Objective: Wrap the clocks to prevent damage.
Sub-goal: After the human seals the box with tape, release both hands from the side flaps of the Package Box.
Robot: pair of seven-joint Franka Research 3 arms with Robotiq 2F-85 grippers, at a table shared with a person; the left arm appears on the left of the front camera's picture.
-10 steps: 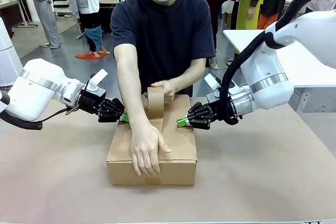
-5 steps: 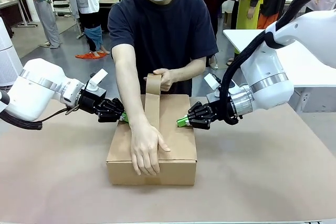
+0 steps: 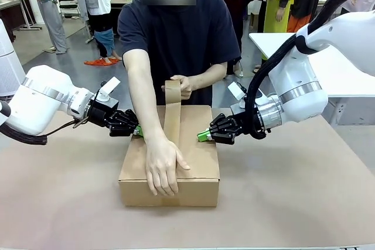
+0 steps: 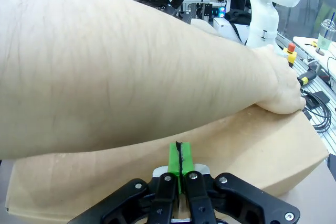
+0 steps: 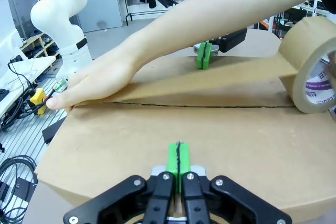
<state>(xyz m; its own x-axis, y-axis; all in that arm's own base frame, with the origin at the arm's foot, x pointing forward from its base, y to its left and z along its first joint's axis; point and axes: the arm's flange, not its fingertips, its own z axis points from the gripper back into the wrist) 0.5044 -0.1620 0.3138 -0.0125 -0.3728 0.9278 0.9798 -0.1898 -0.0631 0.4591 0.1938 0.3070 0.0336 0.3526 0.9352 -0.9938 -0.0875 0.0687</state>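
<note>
A shut cardboard box lies mid-table; the clocks are out of view. A person's hand presses the end of a brown tape strip onto the box's near edge. The other hand holds the tape roll above the far edge. My left gripper is shut, its green pads resting on the box's left top edge, also seen in its wrist view under the person's forearm. My right gripper is shut too, pads on the right top edge, facing the tape roll.
The brown table has free room left, right and in front of the box. A white table stands at the back right. People stand farther off behind the person.
The person has raised the tape roll and drawn it back toward the far edge, so the strip over the box is longer. Both grippers have stayed put.
</note>
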